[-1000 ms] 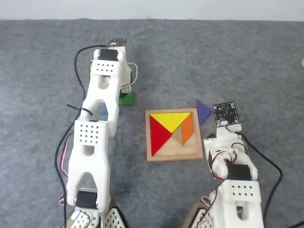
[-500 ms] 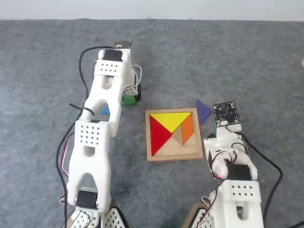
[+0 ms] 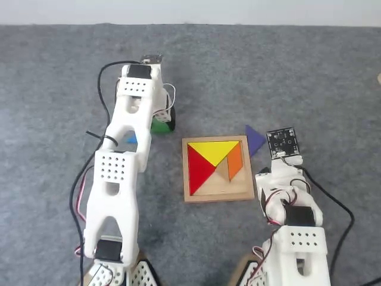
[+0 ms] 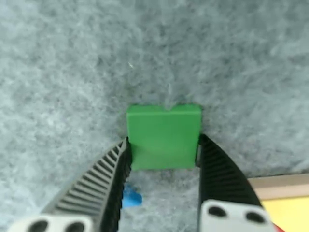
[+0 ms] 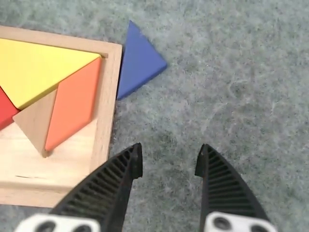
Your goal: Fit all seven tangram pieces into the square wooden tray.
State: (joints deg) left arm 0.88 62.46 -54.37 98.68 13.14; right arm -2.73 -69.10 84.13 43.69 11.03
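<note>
Grey carpet [image 3: 309, 77] covers the whole work surface, with both arm bases at its near edge. Nearest, the right gripper [image 5: 169, 157] hangs over bare carpet just beside the right-hand rim of the square wooden tray [image 3: 217, 198]; its jaws are spread apart and hold nothing. The tray lies flat between the two arms. Inside it, a red triangle [image 3: 197, 167] sits against the left wall, a yellow triangle [image 3: 212, 150] lies along the far wall, and an orange parallelogram [image 3: 235, 161] lies against the right wall. A pale wood-coloured triangle [image 5: 36, 123] shows between the red and orange pieces; the near strip of the tray floor is bare wood. Just outside the tray's far right corner, a blue-violet triangle [image 5: 137, 60] lies flat on the carpet against the outer rim. Left of the tray, a small blue piece [image 3: 131, 140] rests on the carpet, partly hidden by the left arm. Farthest, the left gripper [image 4: 161, 142] is down at the carpet beyond the tray's far left corner, its jaws pressed against two opposite sides of a green square [image 4: 163, 130], which lies flat on the carpet.
</note>
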